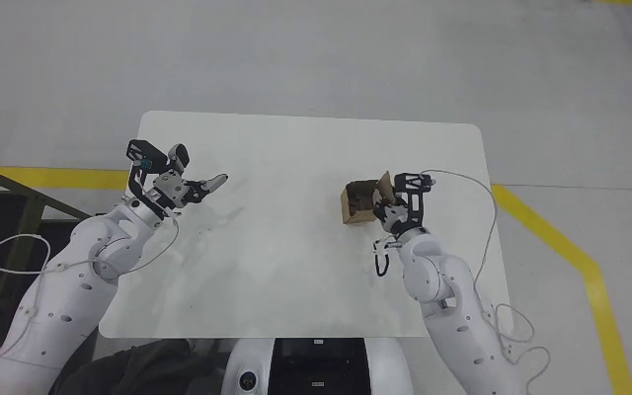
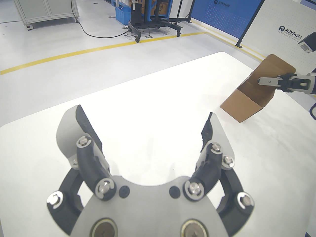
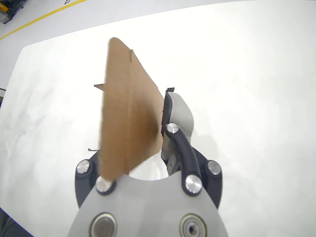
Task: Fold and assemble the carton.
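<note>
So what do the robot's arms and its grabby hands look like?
The left arm and right arm are white, smooth and rounded, with thin cables looping alongside. The left gripper and right gripper each have curved silver fingers with rough black pads, black links and shiny screws.

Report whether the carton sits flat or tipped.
Tipped: the carton leans at an angle over the table, with the right gripper closing on its raised flap.
</note>
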{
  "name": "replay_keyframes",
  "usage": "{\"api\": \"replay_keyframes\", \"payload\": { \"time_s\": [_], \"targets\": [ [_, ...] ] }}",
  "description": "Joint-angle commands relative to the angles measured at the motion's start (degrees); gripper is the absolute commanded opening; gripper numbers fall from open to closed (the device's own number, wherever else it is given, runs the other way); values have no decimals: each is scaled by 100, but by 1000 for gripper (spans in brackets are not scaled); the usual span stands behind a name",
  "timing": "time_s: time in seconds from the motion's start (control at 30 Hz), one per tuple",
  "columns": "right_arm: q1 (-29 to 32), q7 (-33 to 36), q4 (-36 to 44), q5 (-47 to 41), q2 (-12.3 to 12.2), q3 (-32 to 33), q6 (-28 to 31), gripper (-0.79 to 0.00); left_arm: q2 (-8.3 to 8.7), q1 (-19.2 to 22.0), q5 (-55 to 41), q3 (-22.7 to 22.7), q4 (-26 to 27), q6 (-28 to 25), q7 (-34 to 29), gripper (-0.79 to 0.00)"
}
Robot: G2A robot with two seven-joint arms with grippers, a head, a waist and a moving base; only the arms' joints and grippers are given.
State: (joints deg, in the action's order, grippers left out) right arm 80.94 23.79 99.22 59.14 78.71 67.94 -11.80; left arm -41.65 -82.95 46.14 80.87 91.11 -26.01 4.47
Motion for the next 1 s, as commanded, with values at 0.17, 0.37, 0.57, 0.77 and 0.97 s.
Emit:
{"api": "replay_keyframes", "payload": {
  "time_s": [0.17,0.37,0.57,0.77,0.97],
  "targets": [
    [71,5,134,-664,-3,162,350,-785,0,0,0,0,0,0,0,0],
    [243,57,427,-1815,-12,341,1079,-785,0,0,0,0,0,0,0,0],
    [310,188,586,-2576,-20,331,1561,-785,0,0,0,0,0,0,0,0],
    [108,609,262,-4276,6,256,2276,-785,0,0,0,0,0,0,0,0],
    [-98,517,140,-4125,-2,177,2230,-785,0,0,0,0,0,0,0,0]
  ]
}}
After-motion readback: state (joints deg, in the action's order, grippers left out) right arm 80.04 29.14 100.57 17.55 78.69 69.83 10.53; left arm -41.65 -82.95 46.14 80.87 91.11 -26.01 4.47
